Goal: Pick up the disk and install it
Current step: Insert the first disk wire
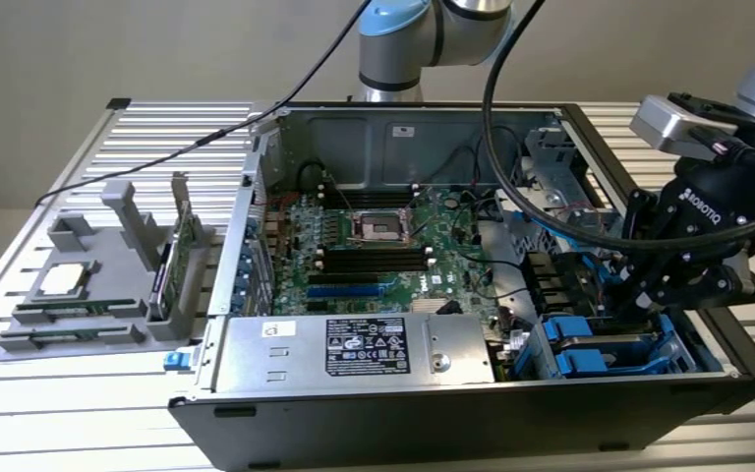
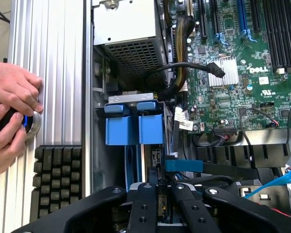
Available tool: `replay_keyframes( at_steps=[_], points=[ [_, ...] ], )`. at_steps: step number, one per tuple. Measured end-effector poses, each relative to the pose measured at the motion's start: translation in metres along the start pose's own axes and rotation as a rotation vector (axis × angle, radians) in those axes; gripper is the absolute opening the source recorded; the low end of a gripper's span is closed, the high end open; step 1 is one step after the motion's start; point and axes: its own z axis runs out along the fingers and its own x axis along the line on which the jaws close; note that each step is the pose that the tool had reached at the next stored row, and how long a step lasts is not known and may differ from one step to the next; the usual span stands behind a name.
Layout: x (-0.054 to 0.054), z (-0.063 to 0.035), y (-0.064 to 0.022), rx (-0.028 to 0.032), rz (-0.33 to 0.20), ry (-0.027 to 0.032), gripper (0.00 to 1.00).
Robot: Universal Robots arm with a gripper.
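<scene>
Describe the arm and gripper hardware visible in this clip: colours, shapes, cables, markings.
The arm has silver-grey tubes with light blue joint caps. A thick black cable loops down from it. The gripper is matt black, marked ROBOTIQ in white, with bolted linkage fingers. A grey boxy camera sits on the wrist.

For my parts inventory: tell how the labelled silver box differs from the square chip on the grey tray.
The silver box is large and sits inside the case; the chip is small and lies outside it, on the grey tray. The box bears a black-and-white label; the chip shows none. Both are rectangular.
</scene>
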Motion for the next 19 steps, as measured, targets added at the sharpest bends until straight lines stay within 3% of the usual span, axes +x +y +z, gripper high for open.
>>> replay_keyframes(
  at_steps=[19],
  points=[
    [0.0003,0.0012,-0.0005,0.0029,-0.015,0.0036,0.17]
  ],
)
